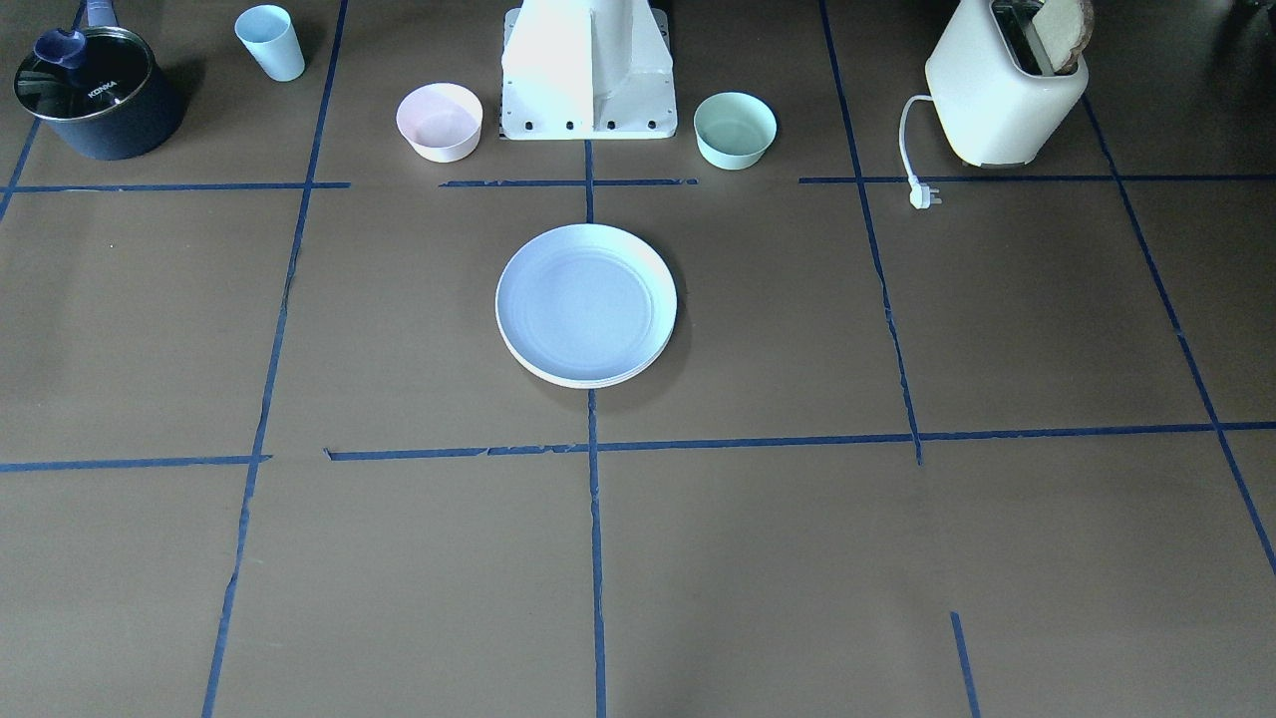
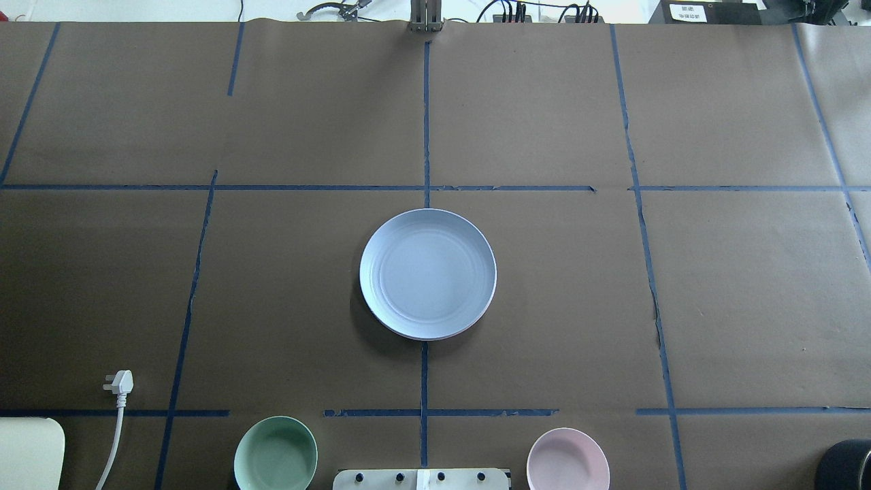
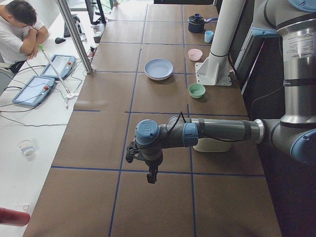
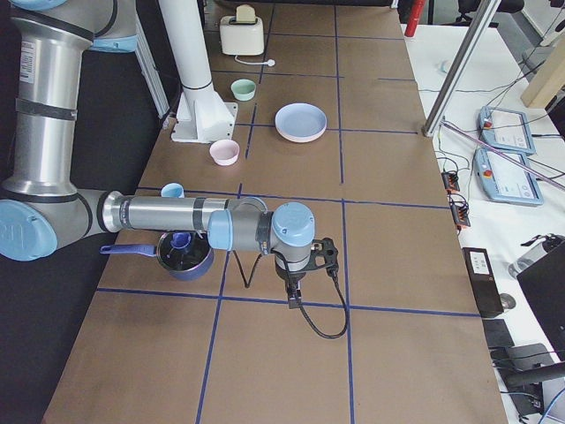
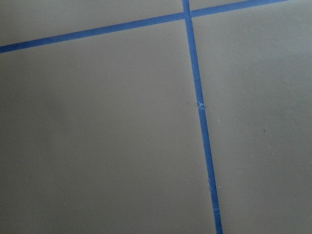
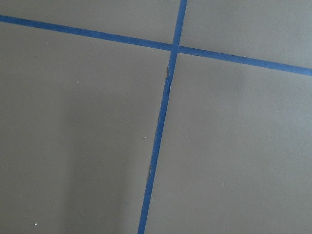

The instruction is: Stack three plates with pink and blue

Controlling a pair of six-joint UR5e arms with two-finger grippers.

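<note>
At the table's centre, we saw one stack of three round matte plates: pale blue plate on top, pink edge and cream-white rim beneath. The left gripper and right gripper hung well apart from it, holding nothing; we could not tell how wide their fingers stood.

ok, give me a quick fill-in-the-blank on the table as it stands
The top plate of the stack is pale ____.
The mint bowl stands on the robot's left; the bowl on its right is ____.
The white plug lying on the table belongs to the ____.
Missing: blue; pink; toaster.
</note>
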